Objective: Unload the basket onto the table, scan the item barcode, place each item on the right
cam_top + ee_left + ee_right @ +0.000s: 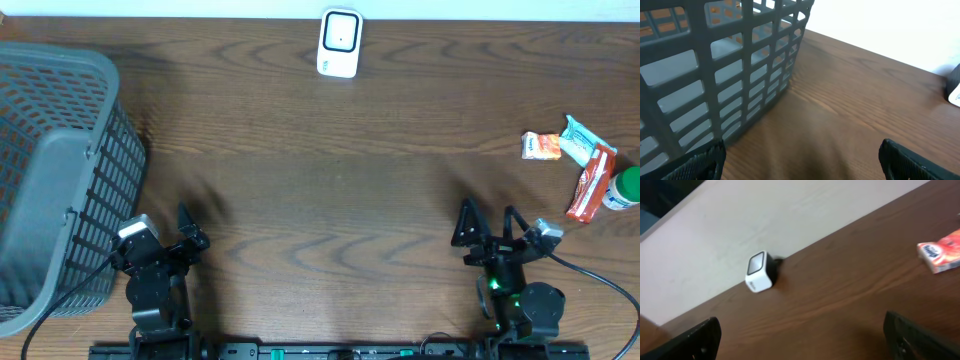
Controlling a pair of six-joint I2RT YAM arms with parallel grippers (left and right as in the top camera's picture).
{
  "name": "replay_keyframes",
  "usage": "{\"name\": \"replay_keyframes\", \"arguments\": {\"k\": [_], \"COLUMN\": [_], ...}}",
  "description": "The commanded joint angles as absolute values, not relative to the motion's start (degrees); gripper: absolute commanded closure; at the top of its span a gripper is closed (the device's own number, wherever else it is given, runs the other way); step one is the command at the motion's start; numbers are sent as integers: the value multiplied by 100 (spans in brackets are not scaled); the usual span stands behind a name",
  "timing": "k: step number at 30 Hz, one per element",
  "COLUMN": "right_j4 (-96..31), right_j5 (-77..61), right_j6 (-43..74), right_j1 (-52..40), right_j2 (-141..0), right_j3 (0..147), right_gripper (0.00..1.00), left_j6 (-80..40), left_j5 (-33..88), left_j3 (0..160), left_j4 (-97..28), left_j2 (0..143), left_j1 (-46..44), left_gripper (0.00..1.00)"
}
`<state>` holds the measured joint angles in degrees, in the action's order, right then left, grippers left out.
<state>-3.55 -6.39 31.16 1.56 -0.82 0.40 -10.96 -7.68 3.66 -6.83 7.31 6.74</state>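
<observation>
Noting your left end effector (802, 162) spread beside basket (60, 170) at left, your right end effector (489, 212) spread, holding nothing, snack packets (541, 146) at right, scanner (339, 42) far centre on surface (330, 180).

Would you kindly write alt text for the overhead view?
On a dark wooden table, the left pincer and right pincer sit open and empty at the near edge. A grey plastic mesh basket stands at left, a white scanner at the far edge, and colourful packets at right.
</observation>
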Motion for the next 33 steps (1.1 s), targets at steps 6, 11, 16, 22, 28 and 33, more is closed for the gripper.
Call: {"name": "replay_keyframes", "arguments": {"k": [6, 11, 16, 22, 28, 33], "right_j4": [-366, -368, -368, -366, -368, -368], "right_j5": [-589, -589, -589, -589, -589, -589], "right_j6": [3061, 3061, 3059, 3061, 3061, 3059], "right_j1": [73, 108, 108, 134, 150, 145], "right_j2": [-25, -25, -25, -25, -25, -25], "right_j3": [30, 30, 30, 30, 30, 30], "right_gripper": [1, 1, 1, 1, 1, 1], "left_j6": [-1170, -1170, -1170, -1170, -1170, -1170], "left_j5": [-840, -840, -843, -840, -840, -840], "left_j3": [200, 21, 21, 21, 21, 21], "left_j4": [-722, -311, -318, -318, -316, -316], "left_j2": [731, 685, 668, 132, 12, 8], "left_j1": [694, 696, 495, 86, 86, 86], "left_gripper": [2, 2, 2, 2, 2, 2]}}
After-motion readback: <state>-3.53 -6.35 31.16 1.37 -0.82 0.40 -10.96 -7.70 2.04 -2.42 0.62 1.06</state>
